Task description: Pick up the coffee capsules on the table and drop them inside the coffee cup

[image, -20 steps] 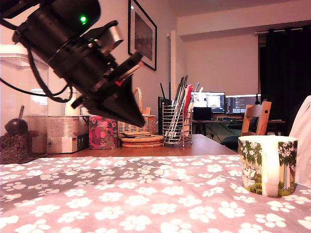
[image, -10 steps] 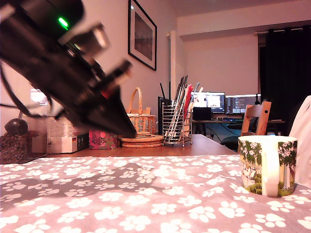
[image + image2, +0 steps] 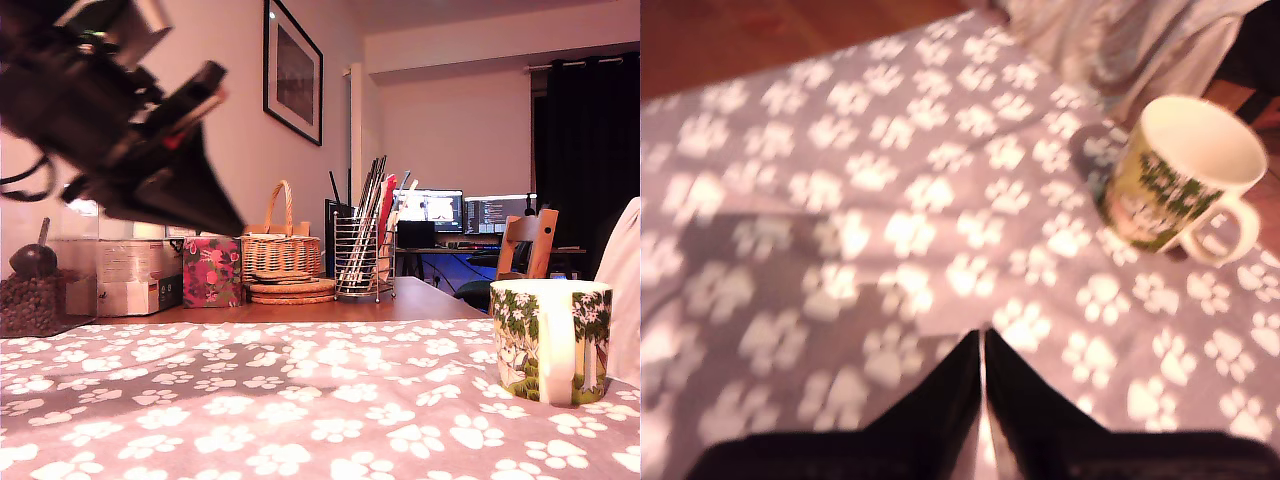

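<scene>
Coffee cup (image 3: 551, 341) is sitting upright on the paw-print cloth (image 3: 260, 400), well apart from the gripper (image 3: 215, 213), off toward the ext view's right and lower than the tips. White mug w/ green tree prints; in the wrist view (image 3: 1181, 177) its opening is showing pale and its handle is pointing toward the lower right. Cannot tell if anything is inside.

Gripper is hanging high above the cloth at the ext view's left, blurred, tips angled down toward the cup side. In the wrist view the black fingers (image 3: 950, 385) are pressed together w/ only a thin seam between them, gripper (image 3: 983, 345) clenched, nothing held.

No capsules visible in either view.

Beyond the gripper, on the bare wood table (image 3: 420, 300): wicker basket (image 3: 278, 250), wire utensil holder (image 3: 364, 262) w/ sticks in it, pink floral box (image 3: 211, 272), cardboard box (image 3: 120, 276). Framed picture (image 3: 293, 72) is hanging on the wall; two lit monitors (image 3: 470, 212) are glowing far behind.
</scene>
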`<state>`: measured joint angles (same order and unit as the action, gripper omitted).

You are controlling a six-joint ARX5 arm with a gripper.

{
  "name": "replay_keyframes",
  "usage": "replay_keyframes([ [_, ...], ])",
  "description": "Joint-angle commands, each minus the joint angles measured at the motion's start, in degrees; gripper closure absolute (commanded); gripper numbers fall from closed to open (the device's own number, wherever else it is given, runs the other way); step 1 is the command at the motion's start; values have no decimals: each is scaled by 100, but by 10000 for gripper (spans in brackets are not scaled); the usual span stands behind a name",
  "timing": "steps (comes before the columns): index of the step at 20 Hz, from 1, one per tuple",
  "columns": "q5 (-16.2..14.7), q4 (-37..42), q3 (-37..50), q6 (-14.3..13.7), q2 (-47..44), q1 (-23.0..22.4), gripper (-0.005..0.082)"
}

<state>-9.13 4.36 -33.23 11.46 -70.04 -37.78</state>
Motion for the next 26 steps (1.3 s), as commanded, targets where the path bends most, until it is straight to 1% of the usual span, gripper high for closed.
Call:
replay_keyframes([
  [1, 94, -68, 184, 17, 127, -9, 790],
  [5, 326, -358, 219, 17, 343, -9, 790],
  [11, 540, -490, 520, 22, 743, -9, 790],
  [15, 713, -643, 841, 120, 1158, -9, 790],
  [16, 793, -678, 949, 201, 1281, -9, 790],
  [18, 896, -828, 1113, 275, 1541, -9, 790],
  [19, 977, -896, 1196, 295, 1690, -9, 790],
  [20, 1073, -946, 1279, 393, 1840, -9, 790],
  [21, 1161, -1032, 1353, 393, 1996, -9, 790],
  [22, 1231, -1147, 1401, 490, 2164, -11, 790],
  [23, 1366, -1307, 1427, 531, 2321, -9, 790],
  [26, 1735, -1786, 1429, 557, 2769, -9, 790],
])
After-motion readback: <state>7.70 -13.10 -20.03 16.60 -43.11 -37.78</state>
